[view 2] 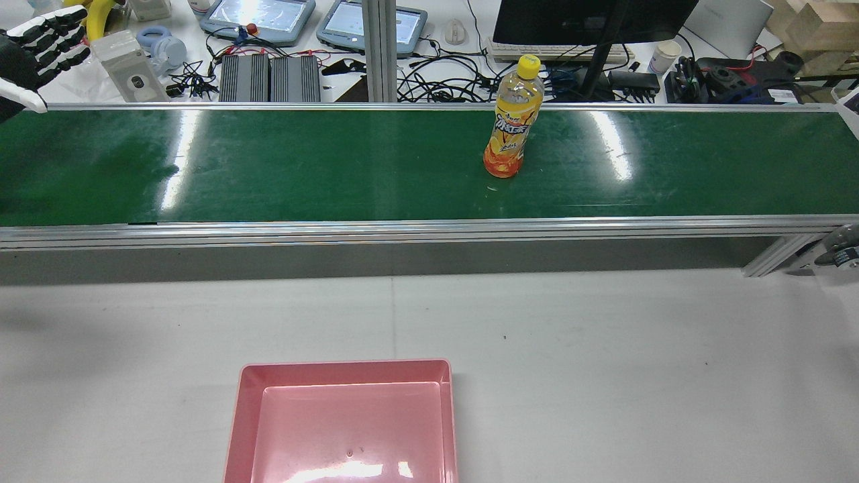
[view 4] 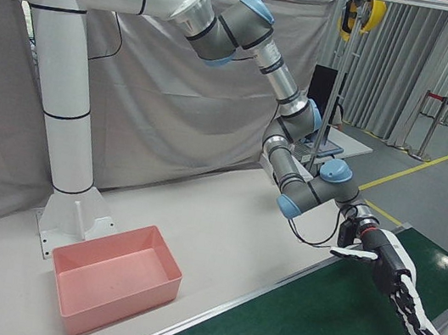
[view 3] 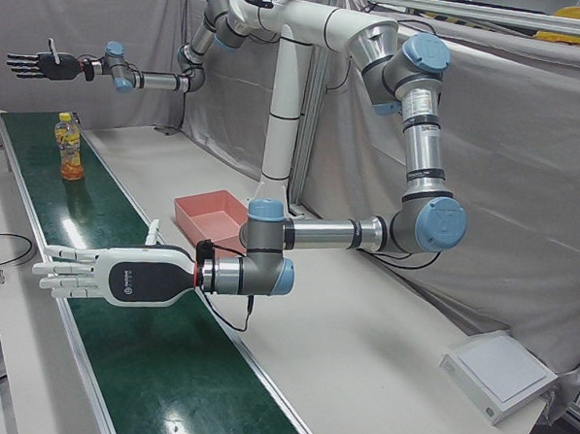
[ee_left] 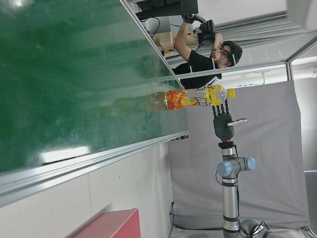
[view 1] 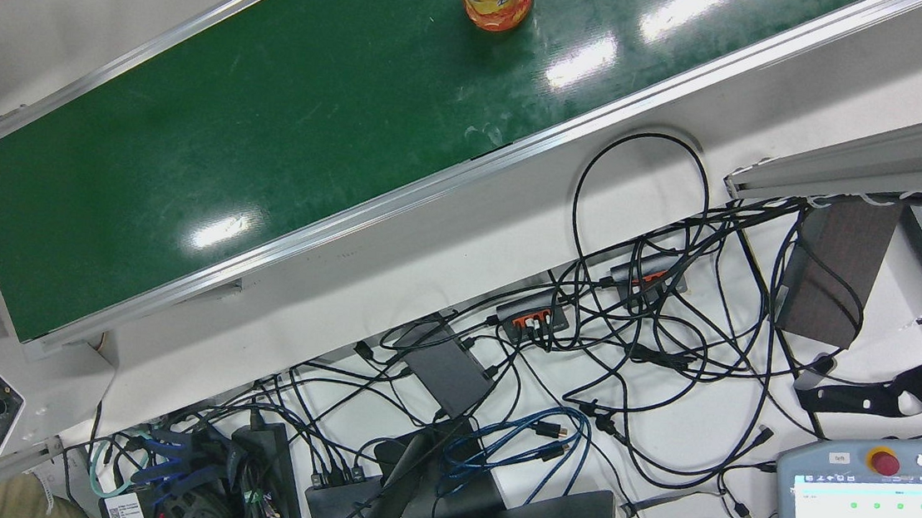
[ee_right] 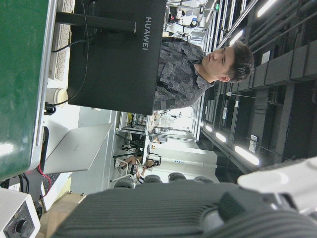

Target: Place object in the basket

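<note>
The rear view shows the basket and bottle together: the bottle stands upright on the belt, well beyond the basket. Both hands hover spread and empty, the left hand and right hand each well apart from the bottle.
</note>
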